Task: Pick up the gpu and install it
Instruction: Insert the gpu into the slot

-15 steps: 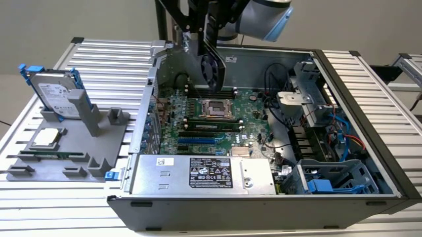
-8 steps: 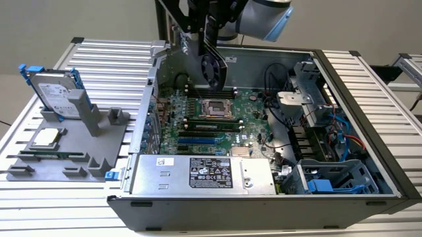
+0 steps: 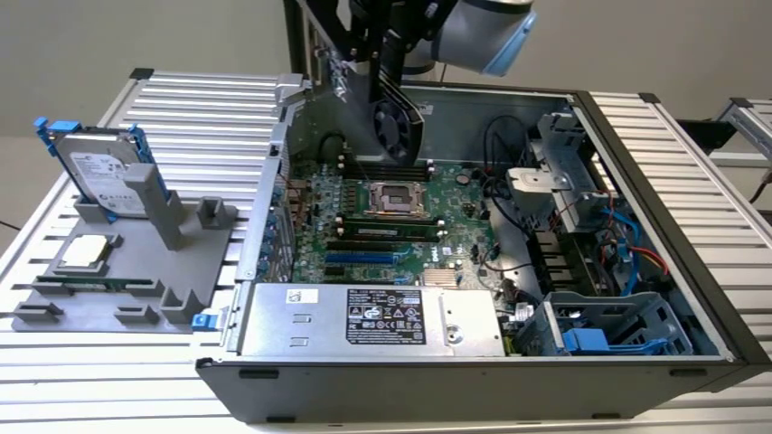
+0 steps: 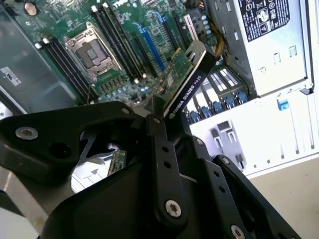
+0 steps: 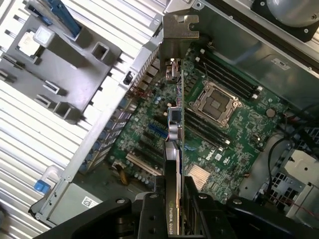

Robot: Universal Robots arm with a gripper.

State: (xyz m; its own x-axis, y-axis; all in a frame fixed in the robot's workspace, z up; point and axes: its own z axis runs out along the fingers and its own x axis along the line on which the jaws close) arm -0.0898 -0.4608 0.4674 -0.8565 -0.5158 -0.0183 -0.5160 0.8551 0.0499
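Gripping: we see the gripper (image 4: 160, 113) clamped on the gpu (image 4: 192, 74), with its black fingers (image 4: 159, 149) pressed on the two faces of the card.
Gpu against gripper: the card reaches out past the fingertips, away from the wrist. In the first wrist view we look along its thin edge, and the silver end bracket (image 5: 177, 26) is at the far end.
Gpu height: in the exterior view the card hangs in the air under the arm, and its black cooler with the round fan (image 3: 393, 122) is turned toward us. It is not seated in any slot.
Below the card: the green motherboard (image 3: 386, 231) with the open CPU socket (image 3: 395, 197) lies flat inside the open computer case (image 3: 483, 398).
Near edge of the case: a silver power supply (image 3: 362, 321) sits there.
Outside the case: on the exterior view's left, a grey holder (image 3: 121, 271) on the ribbed table (image 3: 193, 108) carries a hard drive (image 3: 103, 172) in a blue frame, which stands upright.
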